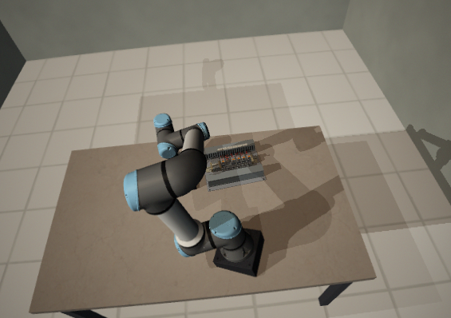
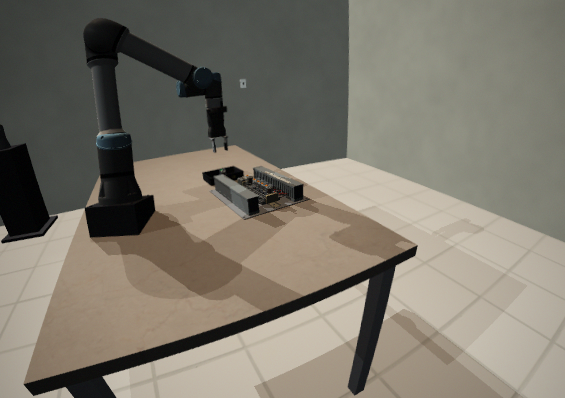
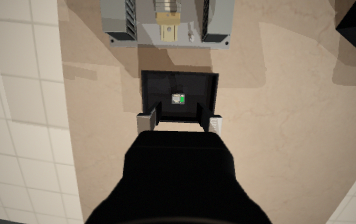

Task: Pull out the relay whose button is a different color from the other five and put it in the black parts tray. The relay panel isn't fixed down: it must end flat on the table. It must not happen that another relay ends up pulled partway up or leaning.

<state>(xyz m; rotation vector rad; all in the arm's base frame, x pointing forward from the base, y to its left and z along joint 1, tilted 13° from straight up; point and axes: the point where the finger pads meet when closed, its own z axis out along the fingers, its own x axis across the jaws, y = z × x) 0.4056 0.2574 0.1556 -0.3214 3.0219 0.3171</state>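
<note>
My gripper (image 2: 220,149) (image 3: 179,109) is open and empty, above the black parts tray (image 2: 208,177) (image 3: 215,92). A relay with a green button (image 3: 179,98) lies inside the tray, near its middle in the wrist view, below and clear of the fingers. The relay panel (image 1: 235,177) (image 2: 234,194) (image 3: 152,38) appears to lie flat on the table beside the tray. The relays with orange buttons (image 1: 236,158) stand in a row on it. In the top view the arm hides the gripper and the tray.
Two tall grey wire ducts flank the relay row, one slotted (image 2: 278,184) on the far side. The arm's black base block (image 1: 255,256) (image 2: 120,216) stands on the table (image 1: 103,256). A table edge runs beyond the panel. A dark pedestal (image 2: 16,192) stands off the table.
</note>
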